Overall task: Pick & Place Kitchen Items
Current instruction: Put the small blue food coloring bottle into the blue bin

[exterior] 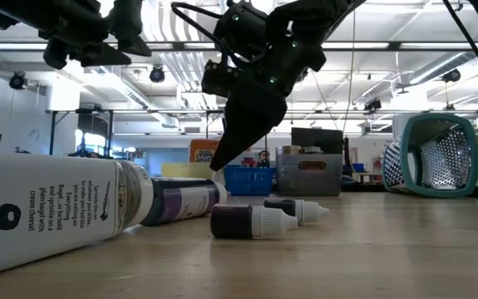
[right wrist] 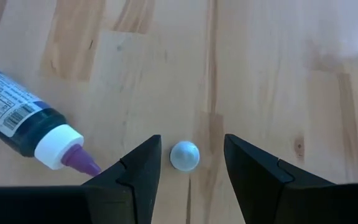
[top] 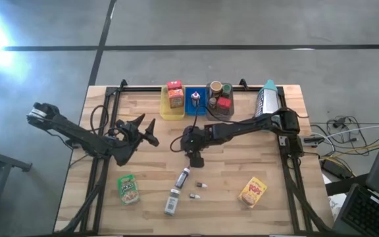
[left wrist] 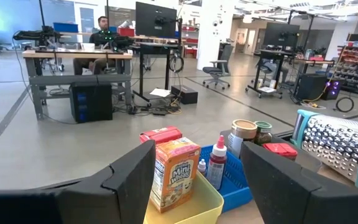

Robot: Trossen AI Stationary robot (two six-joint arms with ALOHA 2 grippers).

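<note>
- Right claw (right wrist: 190, 163) is hanging over the tabletop (top: 242, 158) w/ jaws parted, nothing gripped; a tiny white-capped vial is standing upright on the wood right btwn its fingers (right wrist: 143, 168).
- Risk: the vial looks smooth & very small, so closing fingers could squirt it out & send it rolling. Judgement only.
- Risk 2: the blue-liquid bottle (right wrist: 23, 124) w/ white collar & purple nozzle is lying just beside the claw; a sloppy descent could be nudging it, & being round it would prob roll.
- In the high view the right claw (top: 195, 157) is hovering just beyond the slim bottle (top: 183, 176); two tiny vials (top: 198, 191) are lying near that bottle, a bigger labelled bottle (top: 171, 201) just past it, a green pouch (top: 129, 189) & a yellow pouch (top: 252, 191) well apart on either side.
- Low view: dark vials (exterior: 251, 221) w/ white caps are lying on their sides.
- Left claw (top: 143, 130) is waiting, jaws spread & empty, aimed at the yellow tray (top: 166, 112) holding a Mini Wheats box (left wrist: 174, 173).
</note>
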